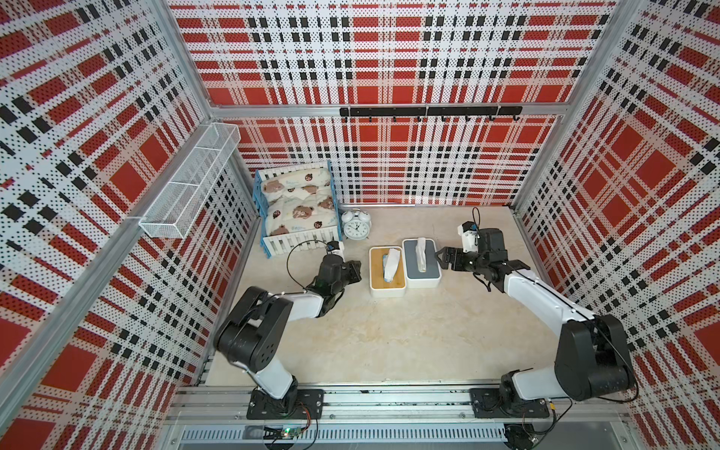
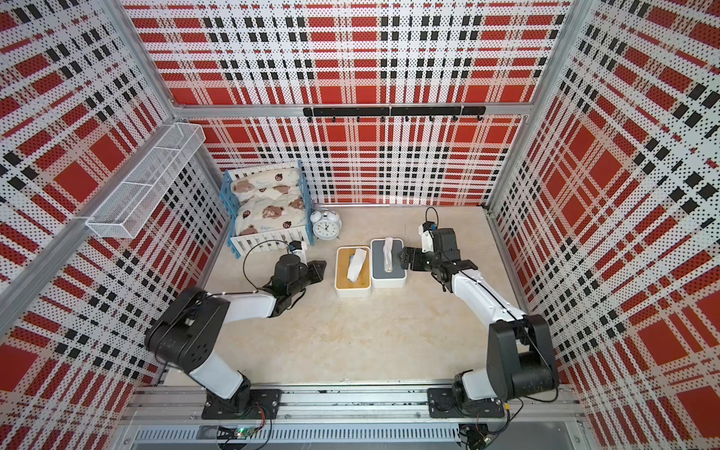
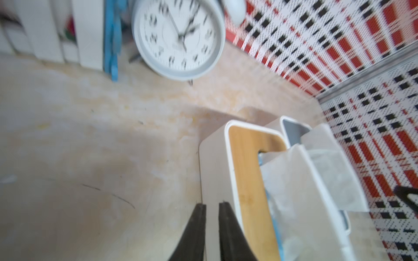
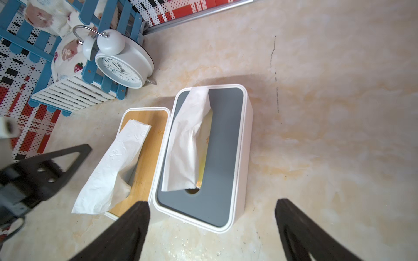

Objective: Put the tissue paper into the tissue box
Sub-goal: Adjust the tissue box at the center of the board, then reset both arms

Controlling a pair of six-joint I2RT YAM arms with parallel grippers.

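Where my arms hang over the counter (image 1: 389, 343), left fingers (image 3: 224, 221): barely parted, a thin slit with nothing in it, just beside the wood box (image 1: 378, 269); I cannot tell if they touch it.
Right fingers (image 4: 135, 221): spread wide, gripping nothing, just beside the grey box (image 1: 411, 269).
Wood box: tissue (image 1: 392, 263) sticks out of the lid slot and leans along the lid.
Grey box: touching the wood box, on my right arm's side; second tissue (image 1: 421, 253) stands out of its slot.
Clock (image 1: 355, 224): behind the boxes, next to the bed (image 1: 298, 210).
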